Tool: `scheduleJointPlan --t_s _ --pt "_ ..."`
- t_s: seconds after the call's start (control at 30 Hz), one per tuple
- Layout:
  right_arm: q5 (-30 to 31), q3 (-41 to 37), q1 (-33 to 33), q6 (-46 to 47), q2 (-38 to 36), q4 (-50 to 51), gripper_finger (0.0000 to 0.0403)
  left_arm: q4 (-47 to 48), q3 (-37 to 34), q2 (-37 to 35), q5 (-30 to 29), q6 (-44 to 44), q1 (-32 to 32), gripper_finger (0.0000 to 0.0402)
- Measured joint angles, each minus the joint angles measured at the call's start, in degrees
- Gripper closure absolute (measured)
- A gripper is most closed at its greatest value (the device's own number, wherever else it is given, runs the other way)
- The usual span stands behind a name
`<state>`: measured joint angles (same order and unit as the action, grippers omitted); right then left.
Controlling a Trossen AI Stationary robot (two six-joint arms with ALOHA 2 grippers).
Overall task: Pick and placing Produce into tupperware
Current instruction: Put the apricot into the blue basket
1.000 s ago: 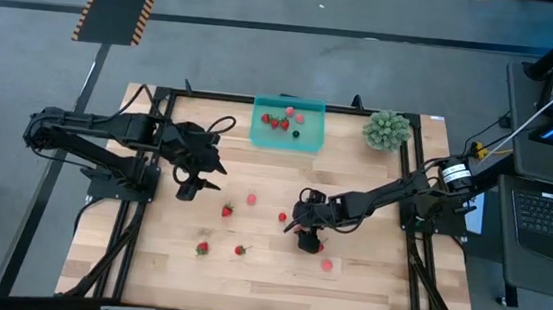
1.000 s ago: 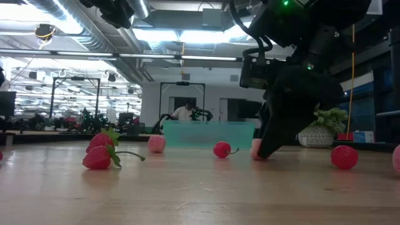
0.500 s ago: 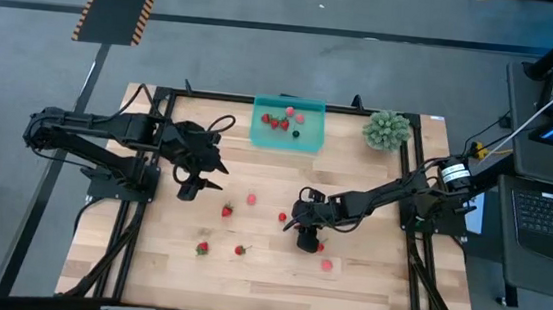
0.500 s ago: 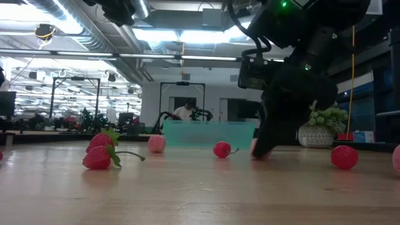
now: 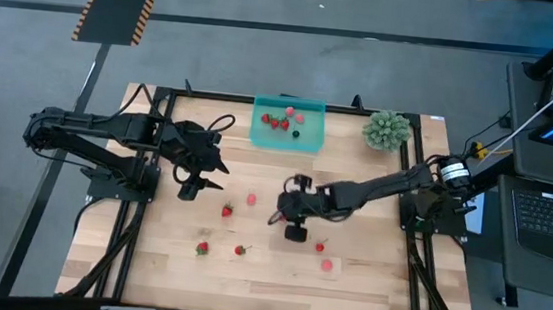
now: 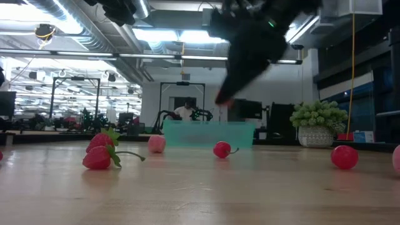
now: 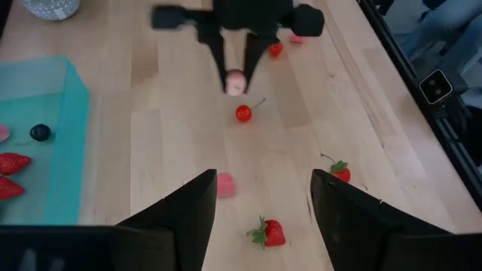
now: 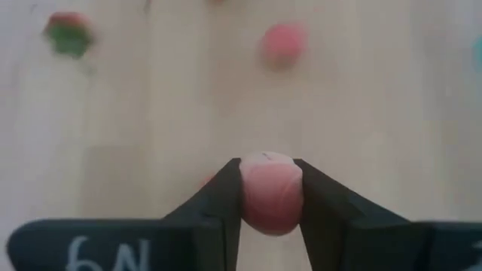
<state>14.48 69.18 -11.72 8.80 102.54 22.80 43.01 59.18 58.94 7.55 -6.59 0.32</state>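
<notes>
Right gripper above mid-surface, fingers clamped on pink berry. Left gripper waiting at left, fingers apart, empty. Tupperware at far edge, holding berries.

a pale wooden tabletop stands on grey floor, with a black-and-orange striped strip at the far left. a desk with a laptop sits right. beyond, an open office has ceiling strip lights, exposed ducts and a seated person.
</notes>
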Motion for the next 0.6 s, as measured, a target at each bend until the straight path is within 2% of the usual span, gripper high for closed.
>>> scheduleJointPlan --t_s 0.13,0.27,0.37,0.5,0.6 --pt "3.6 8.9 3.8 -7.9 0.0 9.1 0.03 0.0 0.0 0.0 0.0 0.0 0.0 0.0194" --pt "3.9 16.5 10.6 -11.9 -0.1 17.2 0.0299 0.0 0.0 0.0 0.0 0.0 0.0 0.0194" --pt "3.5 19.1 16.5 -13.8 -0.1 20.0 0.0298 0.0 0.0 0.0 0.0 0.0 0.0 0.0194" --pt "-3.7 19.5 25.1 -14.9 -0.1 19.2 0.0298 0.0 0.0 0.0 0.0 0.0 0.0 0.0194" --pt "-6.6 19.6 31.6 -8.6 0.4 17.6 0.0298 -0.2 0.0 0.0 0.0 -0.2 0.0 0.0194"
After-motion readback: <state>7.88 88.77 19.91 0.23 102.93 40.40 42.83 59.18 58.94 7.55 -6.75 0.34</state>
